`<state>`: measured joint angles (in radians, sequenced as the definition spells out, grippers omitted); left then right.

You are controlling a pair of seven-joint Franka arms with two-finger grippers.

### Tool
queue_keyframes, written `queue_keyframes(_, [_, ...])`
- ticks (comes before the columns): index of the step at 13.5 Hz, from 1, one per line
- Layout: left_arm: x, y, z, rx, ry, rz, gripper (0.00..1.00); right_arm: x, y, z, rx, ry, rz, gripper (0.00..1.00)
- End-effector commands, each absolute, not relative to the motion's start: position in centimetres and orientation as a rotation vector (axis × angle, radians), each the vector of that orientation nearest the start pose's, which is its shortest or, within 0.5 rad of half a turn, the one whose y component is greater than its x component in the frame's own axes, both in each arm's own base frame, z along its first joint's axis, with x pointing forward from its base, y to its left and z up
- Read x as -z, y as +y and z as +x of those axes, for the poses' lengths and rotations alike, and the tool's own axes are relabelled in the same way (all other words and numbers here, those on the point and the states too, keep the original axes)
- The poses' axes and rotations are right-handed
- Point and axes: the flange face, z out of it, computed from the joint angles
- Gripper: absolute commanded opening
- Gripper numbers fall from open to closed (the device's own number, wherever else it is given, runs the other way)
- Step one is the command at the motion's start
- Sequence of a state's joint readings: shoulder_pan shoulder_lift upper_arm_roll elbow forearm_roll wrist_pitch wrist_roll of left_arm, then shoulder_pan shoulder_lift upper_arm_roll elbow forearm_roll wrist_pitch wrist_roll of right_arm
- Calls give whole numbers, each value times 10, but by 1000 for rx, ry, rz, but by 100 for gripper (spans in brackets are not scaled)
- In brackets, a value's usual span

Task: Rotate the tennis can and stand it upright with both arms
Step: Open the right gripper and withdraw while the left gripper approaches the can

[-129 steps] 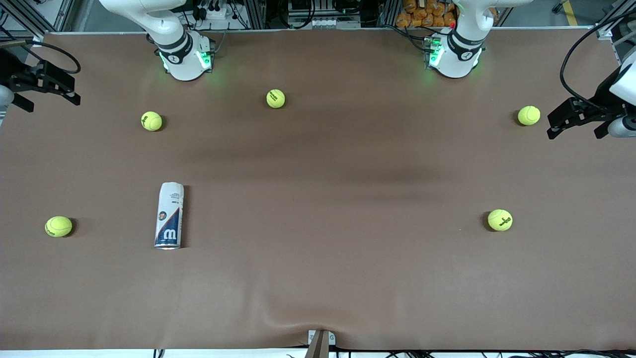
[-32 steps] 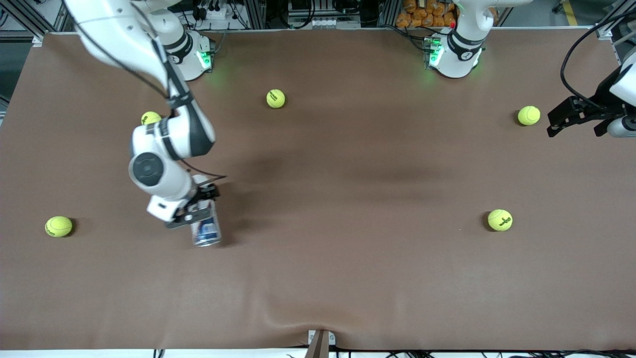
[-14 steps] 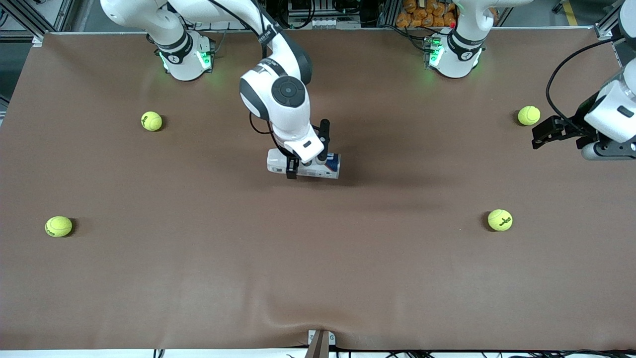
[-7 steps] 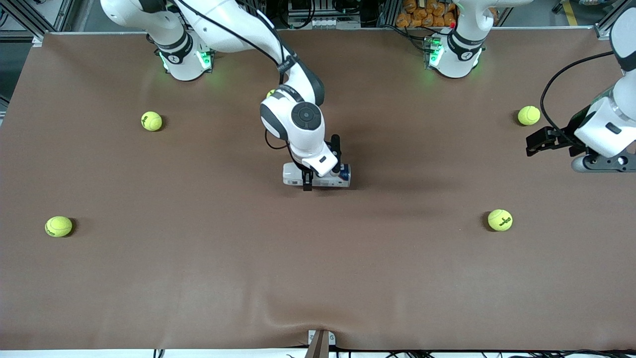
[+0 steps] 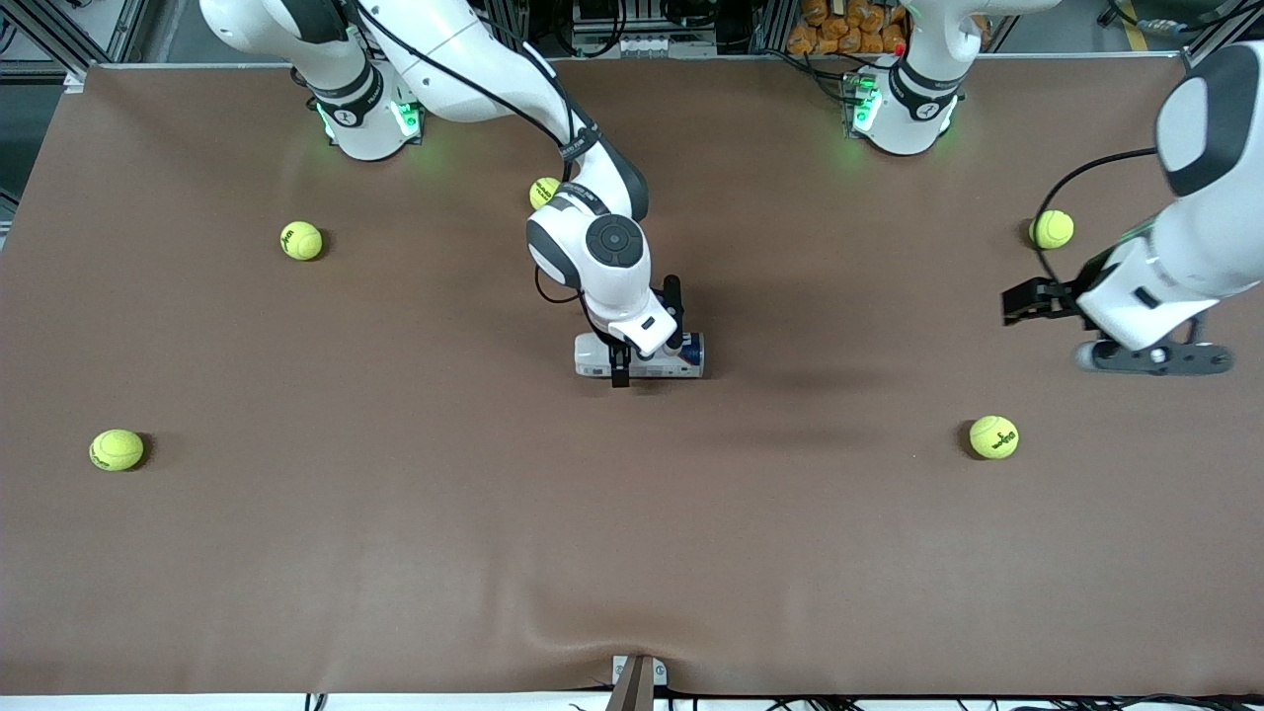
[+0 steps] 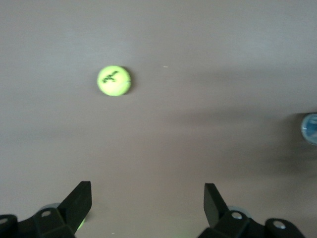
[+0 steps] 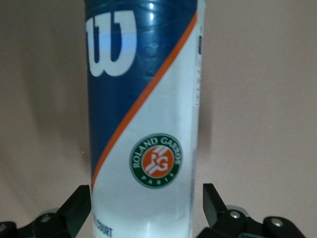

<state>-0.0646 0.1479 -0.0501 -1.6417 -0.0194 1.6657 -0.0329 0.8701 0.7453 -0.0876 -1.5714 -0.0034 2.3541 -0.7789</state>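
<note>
- The tennis can lies on its side near the middle of the bench, its long axis running between the two arms' ends, with the dark-blue end toward the left arm's end.
- The right gripper sits at the can's midsection, one finger on each side. In the right wrist view the fingers flank the can, which fills the space between them; a small gap shows on each side, so they are open, not clamped on it.
- That view shows the white "W" on blue, an orange stripe and a round Roland Garros badge.
- The left gripper hangs over the bench toward the left arm's end, well apart from the can, its fingers spread wide and holding nothing.
- A tennis ball lies near it, nearer the front camera; another ball lies farther back.
</note>
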Motion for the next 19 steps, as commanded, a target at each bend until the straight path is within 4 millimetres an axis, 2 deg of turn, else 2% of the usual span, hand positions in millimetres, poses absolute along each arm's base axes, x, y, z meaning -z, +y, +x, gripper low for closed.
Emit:
queue_keyframes(1, [-507,-85,601,-238,133,-3253,100,-237,512,499,-117,2222,2142,100])
queue_keyframes(4, [-497,-96,603,-302,96,-3385,100,-302,512,497,-96,2226,2156,100])
queue_keyframes(6, [-485,-105,606,-362,69,-3462,100,-356,502,497,-81,2214,2177,100])
queue_keyframes(7, [-476,-110,609,-399,53,-3498,100,-386,491,501,-62,2198,2197,100])
queue_keyframes(9, [-455,-115,616,-491,11,-3617,100,-448,449,521,-3,2127,2272,100])
queue_keyframes(10, [-441,-116,618,-551,21,-3692,100,-473,422,536,53,2072,2315,100])
queue_keyframes(11, [-429,-116,620,-581,80,-3738,100,-493,386,556,103,2000,2371,100])
queue_keyframes(13, [-406,-119,619,-635,144,-3764,100,-527,296,604,120,1808,2519,100])
queue_keyframes(14, [-399,-123,619,-667,125,-3785,100,-540,247,623,128,1704,2590,100])
queue_keyframes(15, [-393,-129,617,-703,117,-3798,100,-556,205,637,88,1605,2640,100])
queue_keyframes(17, [-368,-136,618,-782,106,-3852,100,-567,121,659,57,1425,2743,100])
queue_keyframes(19, [-337,-141,615,-823,205,-3929,100,-569,44,670,45,1261,2817,100])
